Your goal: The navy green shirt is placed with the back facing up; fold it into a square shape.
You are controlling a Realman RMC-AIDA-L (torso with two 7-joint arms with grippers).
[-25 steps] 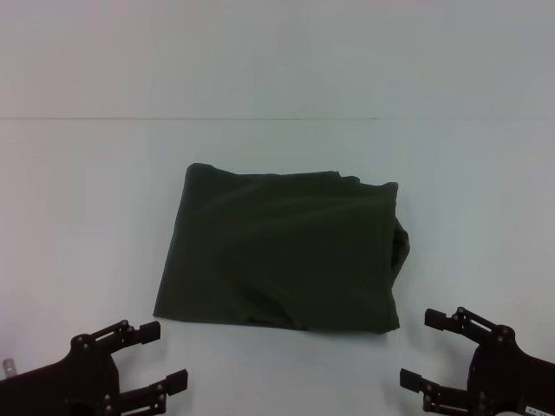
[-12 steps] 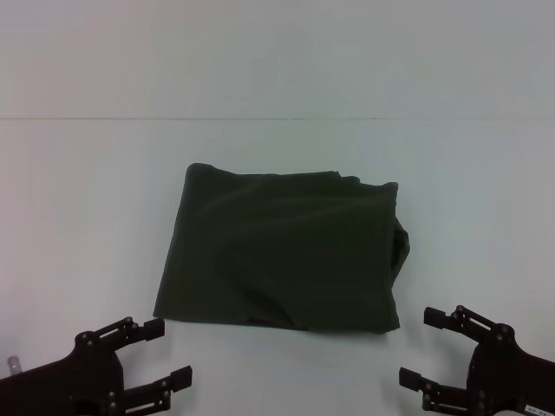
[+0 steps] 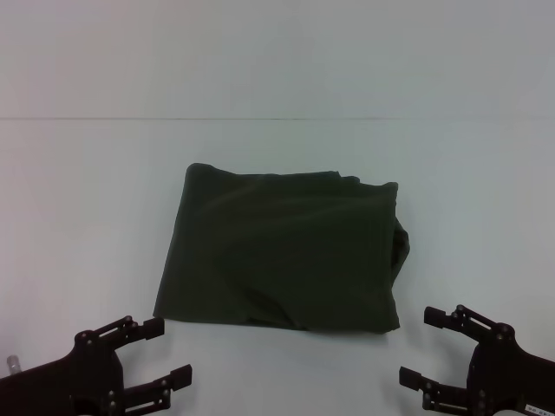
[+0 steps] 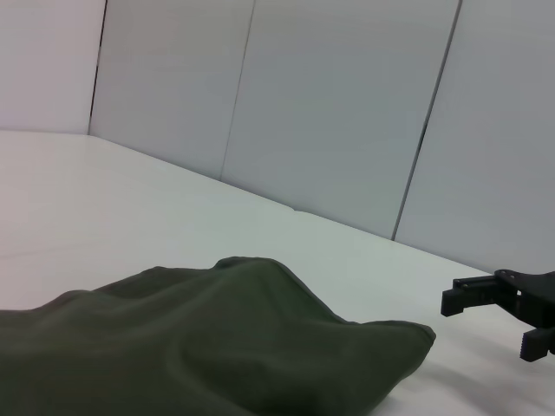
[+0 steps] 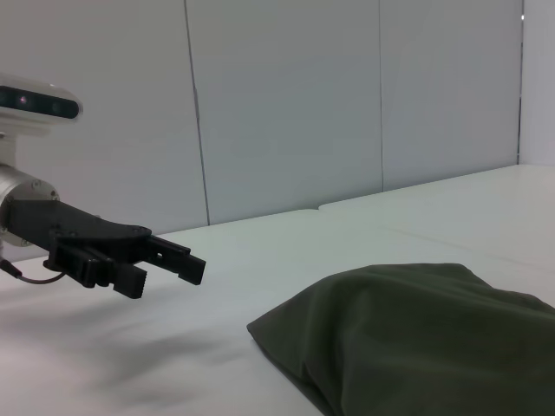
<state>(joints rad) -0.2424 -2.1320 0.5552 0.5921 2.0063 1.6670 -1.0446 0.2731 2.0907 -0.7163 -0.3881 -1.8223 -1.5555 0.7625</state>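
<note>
Down at the near edge of the white table (image 3: pixel 78 217), both arms are cut off by the frame, so only the grippers and a bit of wrist show. On the left, the left gripper (image 3: pixel 172 353) hovers just short of the shirt's near left corner, its fingers spread apart and holding nothing. In the middle lies the navy green shirt (image 3: pixel 282 260), folded into a rough rectangle with its plain side up; any lettering is hidden underneath. Its left and near edges run fairly straight, while the right edge bulges where a fold pokes out. Bare tabletop surrounds the cloth on every side, with wide room towards the back wall. On the right, the right gripper (image 3: pixel 418 348) sits near the shirt's near right corner, fingers likewise parted and empty.
</note>
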